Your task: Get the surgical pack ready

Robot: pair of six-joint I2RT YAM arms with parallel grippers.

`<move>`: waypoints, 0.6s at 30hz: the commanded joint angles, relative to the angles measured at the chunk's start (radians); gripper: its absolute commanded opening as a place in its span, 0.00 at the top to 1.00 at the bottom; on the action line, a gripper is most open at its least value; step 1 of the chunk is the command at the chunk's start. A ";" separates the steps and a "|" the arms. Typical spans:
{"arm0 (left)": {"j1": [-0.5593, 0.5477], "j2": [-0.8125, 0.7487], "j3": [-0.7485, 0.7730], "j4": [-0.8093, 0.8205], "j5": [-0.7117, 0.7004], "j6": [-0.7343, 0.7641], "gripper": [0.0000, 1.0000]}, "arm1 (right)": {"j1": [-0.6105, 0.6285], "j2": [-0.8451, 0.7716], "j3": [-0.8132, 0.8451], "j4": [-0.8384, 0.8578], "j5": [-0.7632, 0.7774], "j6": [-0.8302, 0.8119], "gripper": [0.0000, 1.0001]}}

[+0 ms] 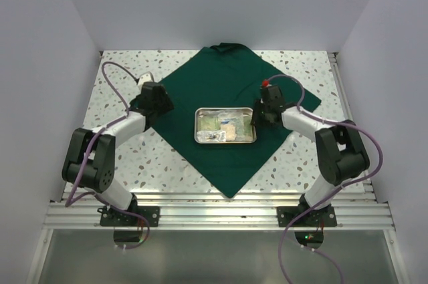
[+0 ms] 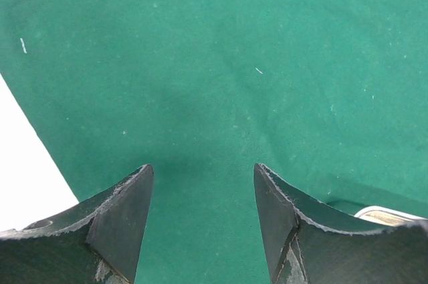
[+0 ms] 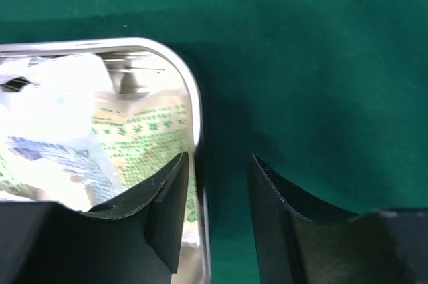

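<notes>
The dark green cloth (image 1: 227, 83) of the surgical pack lies flat as a diamond on the table. At its middle sits the shiny steel tray (image 1: 197, 127), holding clear gauze pouches (image 1: 227, 127) with green print. My left gripper (image 1: 160, 103) hovers over the cloth's left part, open, with only bare cloth (image 2: 234, 63) between its fingers (image 2: 127, 210). My right gripper (image 1: 257, 120) is at the tray's right side, open. In the right wrist view its jaws (image 3: 219, 157) straddle the tray rim (image 3: 194, 90), one finger over the pouches (image 3: 140, 130), the other over the cloth (image 3: 321, 63).
The speckled tabletop (image 1: 301, 164) shows around the cloth, enclosed by white walls. A metal rail (image 1: 214, 214) runs along the near edge by both arm bases. The cloth's far corner (image 1: 227, 47) is slightly bunched against the back wall. A tray corner (image 2: 391, 214) shows beside the left gripper's right finger.
</notes>
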 commanded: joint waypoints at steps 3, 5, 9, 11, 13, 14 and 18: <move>0.001 -0.078 -0.016 0.024 -0.041 0.028 0.34 | 0.003 -0.195 0.010 -0.079 0.167 -0.068 0.53; 0.001 -0.091 -0.019 0.021 -0.040 0.030 0.34 | 0.009 -0.298 -0.031 -0.093 0.167 -0.105 0.52; 0.001 -0.120 -0.025 0.014 -0.028 0.036 0.34 | 0.147 -0.392 -0.042 -0.197 0.288 -0.165 0.51; 0.001 -0.129 -0.025 0.006 -0.020 0.041 0.34 | 0.264 -0.395 -0.041 -0.269 0.301 -0.176 0.50; 0.001 -0.146 -0.024 -0.002 -0.014 0.042 0.34 | 0.368 -0.401 -0.069 -0.294 0.288 -0.157 0.50; 0.001 -0.150 -0.025 -0.003 -0.012 0.042 0.34 | 0.405 -0.409 -0.085 -0.297 0.279 -0.145 0.48; 0.001 -0.180 -0.033 -0.006 0.000 0.045 0.34 | 0.616 -0.450 -0.171 -0.280 0.276 -0.046 0.40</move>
